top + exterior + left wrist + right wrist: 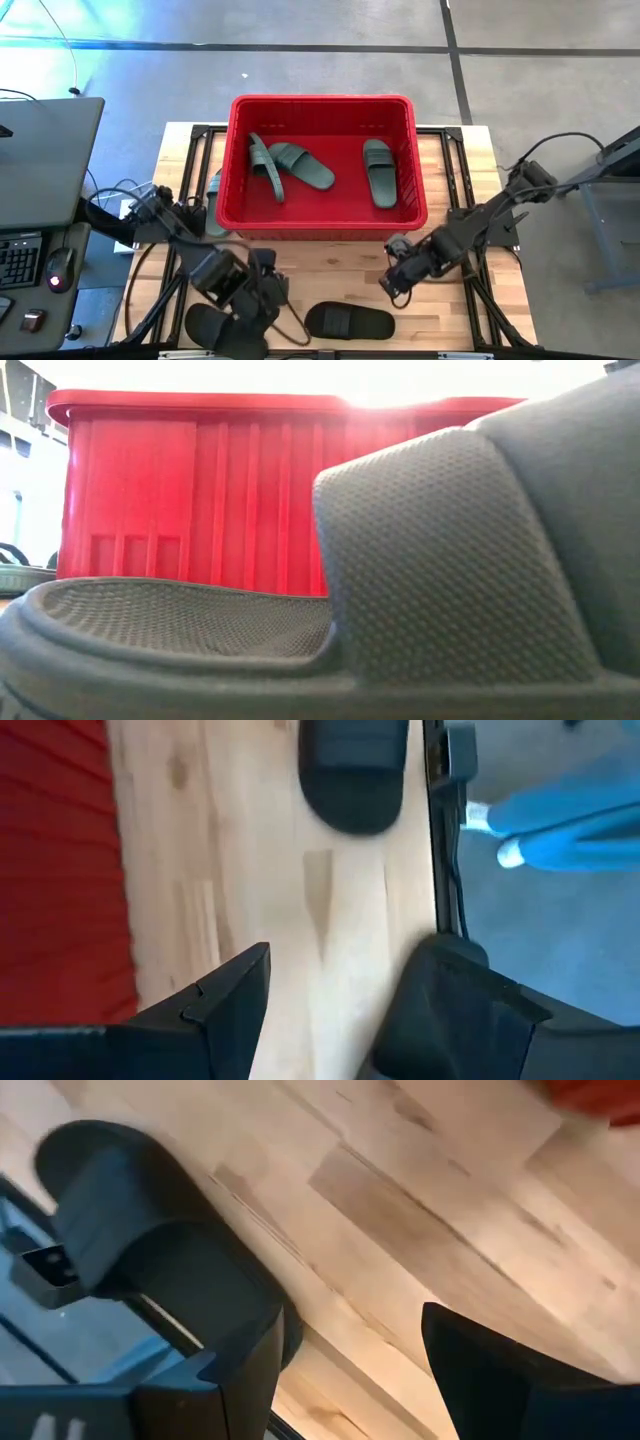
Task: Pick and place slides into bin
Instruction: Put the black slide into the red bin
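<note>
Wooden tabletop carries the red bin, three green slides already inside. A black slide lies near the front edge; right gripper hovers just beside it, open and empty, likely approaching. Left gripper, likewise open, is on the move opposite.

A pale wooden bench carries the red bin at its far middle. Two black slides lie on the near edge: one centred, another near the left corner.
</note>
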Controlling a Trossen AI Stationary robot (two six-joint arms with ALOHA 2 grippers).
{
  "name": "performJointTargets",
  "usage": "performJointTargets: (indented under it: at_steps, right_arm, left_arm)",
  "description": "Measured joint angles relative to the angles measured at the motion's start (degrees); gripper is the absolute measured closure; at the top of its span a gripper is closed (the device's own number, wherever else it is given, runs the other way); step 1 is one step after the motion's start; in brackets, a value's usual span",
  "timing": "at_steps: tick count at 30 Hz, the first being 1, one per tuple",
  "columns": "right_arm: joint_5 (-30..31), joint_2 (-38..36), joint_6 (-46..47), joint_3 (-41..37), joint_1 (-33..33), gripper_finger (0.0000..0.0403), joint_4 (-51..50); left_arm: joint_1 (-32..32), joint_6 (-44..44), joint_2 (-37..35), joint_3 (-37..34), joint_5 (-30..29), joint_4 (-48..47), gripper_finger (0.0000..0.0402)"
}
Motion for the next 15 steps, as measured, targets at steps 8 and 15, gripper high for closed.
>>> performJointTargets:
  at_steps: [8,15]
  right_arm:
    - [0.6,5.6,-2.5,0.0,3.7,0.0174,7.7]
    - [4.4,10.0,-7.7,0.0,4.7,0.0174,28.6]
  left_arm:
    - [-4.9,-1.7,3.6,0.0,0.9,0.0,0.0156]
    - [-6.2,-4.8,6.4,0.1,3.5,1.1,0.0156]
